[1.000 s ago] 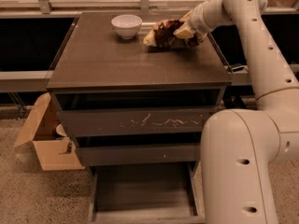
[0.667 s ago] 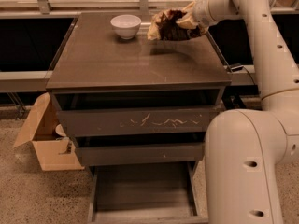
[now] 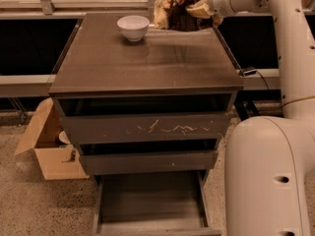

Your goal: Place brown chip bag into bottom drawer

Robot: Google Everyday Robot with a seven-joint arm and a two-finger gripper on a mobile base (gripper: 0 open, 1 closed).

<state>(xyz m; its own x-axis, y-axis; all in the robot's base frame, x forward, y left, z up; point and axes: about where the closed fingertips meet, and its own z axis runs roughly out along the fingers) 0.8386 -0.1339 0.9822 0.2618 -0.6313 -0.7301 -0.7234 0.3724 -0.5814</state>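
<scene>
The brown chip bag (image 3: 178, 14), crumpled dark brown with pale ends, hangs in the air above the back right part of the cabinet top (image 3: 147, 58). My gripper (image 3: 201, 8) is shut on the bag's right end and holds it clear of the surface. The bottom drawer (image 3: 150, 205) is pulled out at the foot of the cabinet and shows a plain, bare tray. It lies well below and in front of the bag.
A white bowl (image 3: 133, 27) stands on the cabinet top left of the bag. The scratched-front drawer (image 3: 147, 128) and the plain middle drawer (image 3: 147, 161) are partly out. An open cardboard box (image 3: 49, 146) sits on the floor at left. My arm's white body (image 3: 268, 176) fills the right side.
The gripper has lifted the bag off the cabinet top and carries it higher, towards the back edge. The bowl and drawers have not moved.
</scene>
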